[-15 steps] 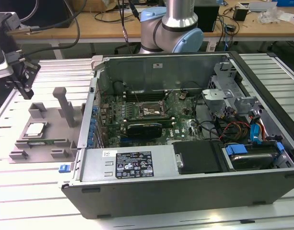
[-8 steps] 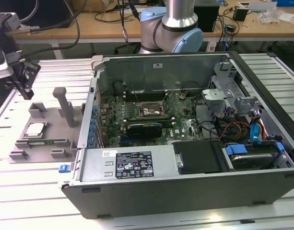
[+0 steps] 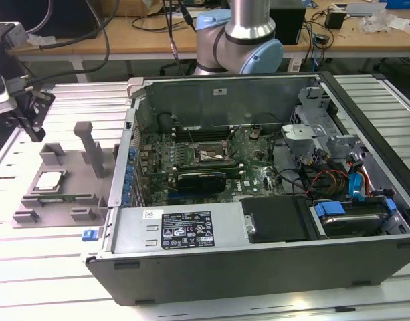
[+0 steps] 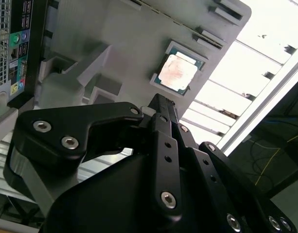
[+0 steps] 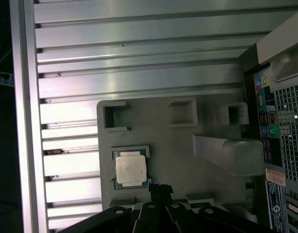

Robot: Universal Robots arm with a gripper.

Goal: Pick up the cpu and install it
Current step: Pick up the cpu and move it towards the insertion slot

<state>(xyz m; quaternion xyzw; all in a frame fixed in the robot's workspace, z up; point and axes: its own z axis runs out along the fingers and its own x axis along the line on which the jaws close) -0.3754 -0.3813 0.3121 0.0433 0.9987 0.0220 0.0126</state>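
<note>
**A:** Where's the claw point(image 5: 159, 187)?

**B:** Hanging over the grey tray point(image 5: 178, 145), with its tip well above the chip point(image 5: 131, 167). Its fingers look pressed together, with nothing between them.

**A:** So the chip isn't lifted?

**B:** No. It lies flat in its square pocket on the tray, shiny side up. I'd call this the approach to the pick-up; the install isn't begun. The socket point(image 3: 208, 152) sits inside the computer case point(image 3: 258, 267), which stands just beside the tray.

**A:** What does a grip call for?

**B:** By my reckoning, fingers parted and lined up square over the chip's edges, clear of the pocket's rim.

**A:** And around the tray?

**B:** A ribbed metal table point(image 3: 44, 267) carries both tray and case. Beyond it stand desks point(image 3: 118, 33) strewn with cables.
</note>
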